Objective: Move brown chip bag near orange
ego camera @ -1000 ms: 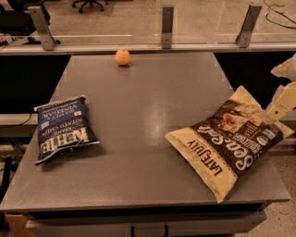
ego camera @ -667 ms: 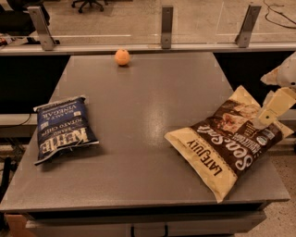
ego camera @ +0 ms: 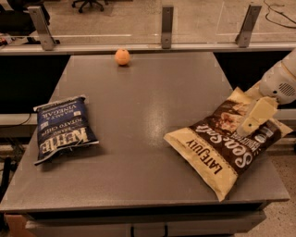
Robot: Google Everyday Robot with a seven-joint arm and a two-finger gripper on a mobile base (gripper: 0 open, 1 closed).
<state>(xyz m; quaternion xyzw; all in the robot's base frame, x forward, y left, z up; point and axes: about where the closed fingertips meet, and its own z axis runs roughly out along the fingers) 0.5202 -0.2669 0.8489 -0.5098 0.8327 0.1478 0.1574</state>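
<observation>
Surface: flat dark gray table (ego camera: 148,139), matte with a faint sheen near the middle, straight edges, wider at the near edge in this view. A pale rail (ego camera: 92,48) runs along the far edge, carrying 3 gray metal posts (ego camera: 167,25) with clear panels between them. Beyond that is a light floor, a chair base (ego camera: 88,3) at the top and cables (ego camera: 277,14) top right.

The brown chip bag (ego camera: 229,143) lies flat on the right side of the table, its near corner at the front edge. It is crinkly film, dark brown centre with cream borders, and the lettering reads upside down from the camera. The orange (ego camera: 122,57) sits at the far edge, left of centre: small, round, dull skin, well apart from the bag. A dark blue Kettle bag (ego camera: 62,129) lies flat on the left, puffy and glossy, with 1 white band at its far end.

The gripper (ego camera: 253,121) enters from the right on a white rounded arm (ego camera: 282,81). Its cream-coloured tip is over the bag's far right part, at or just above the film. Open or closed: open; whether closing, cannot tell. Contact with the bag: cannot tell.
</observation>
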